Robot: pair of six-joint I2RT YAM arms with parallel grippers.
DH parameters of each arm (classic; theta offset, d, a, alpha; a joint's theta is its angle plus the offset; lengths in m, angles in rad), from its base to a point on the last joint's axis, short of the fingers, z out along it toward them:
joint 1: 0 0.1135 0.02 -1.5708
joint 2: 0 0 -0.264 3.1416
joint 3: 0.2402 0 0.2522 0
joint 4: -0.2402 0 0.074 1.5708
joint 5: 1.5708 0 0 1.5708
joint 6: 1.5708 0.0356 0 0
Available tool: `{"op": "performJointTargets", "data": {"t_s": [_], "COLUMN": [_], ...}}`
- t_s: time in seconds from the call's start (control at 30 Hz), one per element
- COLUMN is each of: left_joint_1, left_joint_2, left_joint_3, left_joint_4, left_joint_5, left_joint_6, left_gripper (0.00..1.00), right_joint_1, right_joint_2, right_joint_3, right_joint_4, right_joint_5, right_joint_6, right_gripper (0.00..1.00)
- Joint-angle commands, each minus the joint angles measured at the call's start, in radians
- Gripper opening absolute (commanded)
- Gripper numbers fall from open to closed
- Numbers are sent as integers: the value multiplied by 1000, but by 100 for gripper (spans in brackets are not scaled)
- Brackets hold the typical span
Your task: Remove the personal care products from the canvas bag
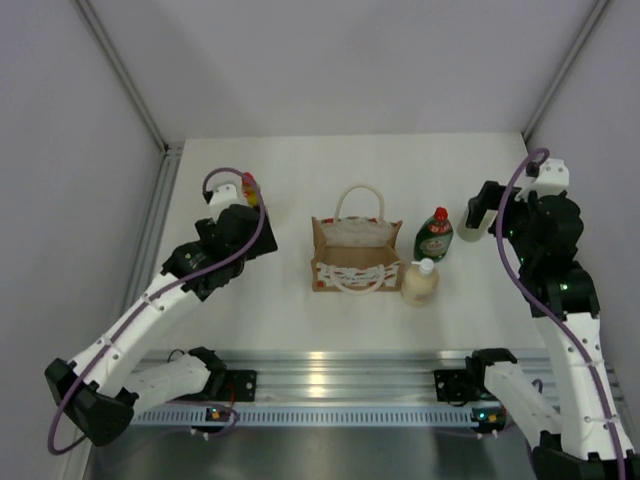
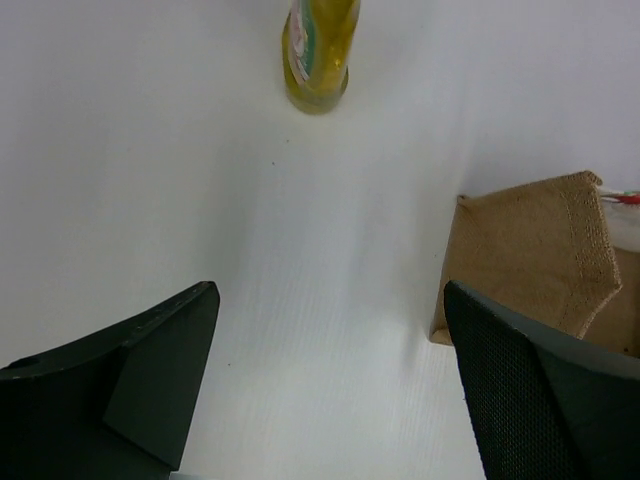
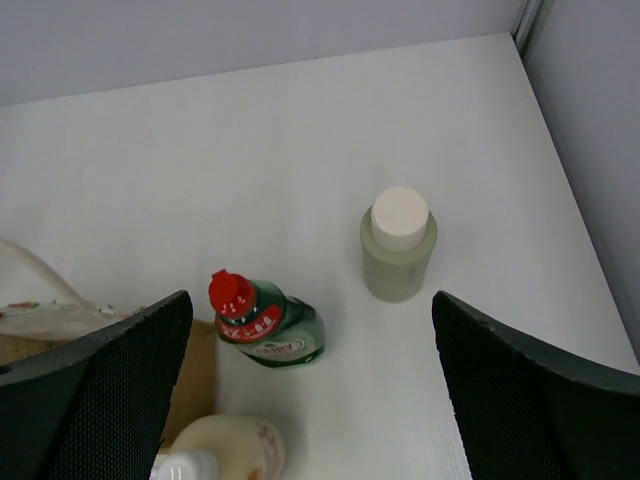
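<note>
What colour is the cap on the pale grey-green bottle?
Off-white. The cap of that bottle shows best in the right wrist view.

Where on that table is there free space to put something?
The widest bare patch lies between the canvas bag and the back wall. Also free: between the yellow bottle and the bag, and in front of the bag toward the rail. Right of the bag is crowded with the green bottle, cream bottle and pale cylinder.
</note>
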Motion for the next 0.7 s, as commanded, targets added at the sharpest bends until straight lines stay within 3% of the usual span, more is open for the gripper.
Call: {"op": "performJointTargets", "data": {"t_s": [0.0,0.3,0.67], "left_joint_1": [47,50,51], "left_joint_2": [-115,-279,-422], "left_joint_3": [56,135,147], "left_joint_4": [-11,-226,-303], "left_joint_5": [-43,-165,-83], "left_joint_6": [21,96,149], "left_gripper": [98,98,98], "right_joint_1": [64,232,239], "right_joint_2": [-115,-221,-384], "right_joint_3": [-20,12,4], "right_joint_4": [-136,-348,-445], "right_joint_5": [4,230,295], "right_joint_6": [-55,-58,-81], "right_gripper": [100,99,99]}}
